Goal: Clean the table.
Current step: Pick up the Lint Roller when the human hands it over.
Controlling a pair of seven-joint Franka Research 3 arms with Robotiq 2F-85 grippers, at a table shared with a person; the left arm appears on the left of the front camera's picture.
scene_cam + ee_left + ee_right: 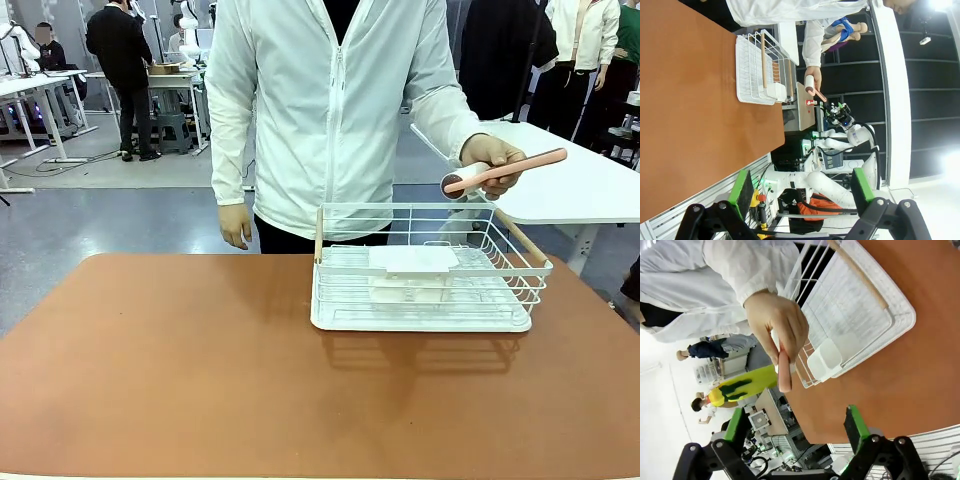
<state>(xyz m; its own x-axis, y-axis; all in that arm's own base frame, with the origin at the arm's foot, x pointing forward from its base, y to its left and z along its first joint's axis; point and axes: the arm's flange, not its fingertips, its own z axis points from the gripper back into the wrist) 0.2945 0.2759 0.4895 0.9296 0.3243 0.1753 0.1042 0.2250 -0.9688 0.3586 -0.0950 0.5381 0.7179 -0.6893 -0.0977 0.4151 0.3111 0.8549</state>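
My left pincer (801,192) and my right pincer (795,432): both released.
The terracotta surface (200,360) ahead of me carries a white wire rack (420,325); a person's hand (495,158) holds a pink-handled lint roller (515,168) near its right end.

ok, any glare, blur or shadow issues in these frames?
Front view: even light, sharp; the wire rack casts a soft shadow toward the camera on the table. Left wrist view: rolled sideways, ceiling lights blown out along the right edge. Right wrist view: background washed out white at left.
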